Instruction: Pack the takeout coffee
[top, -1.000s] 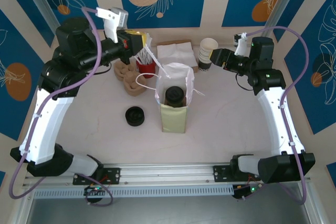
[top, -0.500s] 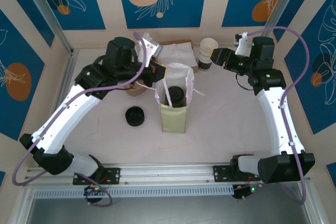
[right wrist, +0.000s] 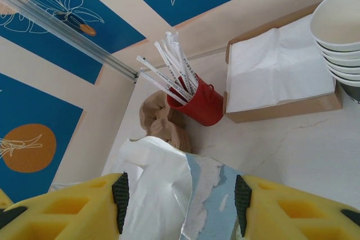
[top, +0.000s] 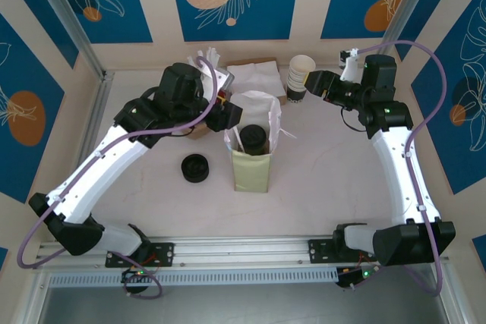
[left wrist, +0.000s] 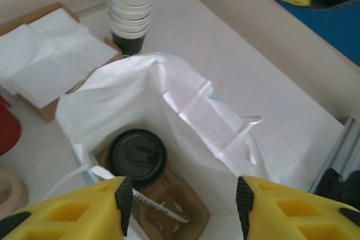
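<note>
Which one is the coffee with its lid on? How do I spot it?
Find the paper bag standing in the middle. Look down inside: the coffee sits there. Its black lid tops a cup, unlike the loose lid lying outside, beside the bag.

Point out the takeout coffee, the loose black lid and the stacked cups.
takeout coffee (left wrist: 136,155): left wrist, lid top.
loose black lid (top: 196,168): top external, centre.
stacked cups (left wrist: 130,18): left wrist, stack's middle.

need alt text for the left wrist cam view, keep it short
Looking down into an open white paper bag, the takeout coffee with its black lid sits in a brown cardboard carrier at the bottom. The yellow left end effector is open above the bag's mouth; stacked white cups and napkins sit beyond.
</note>
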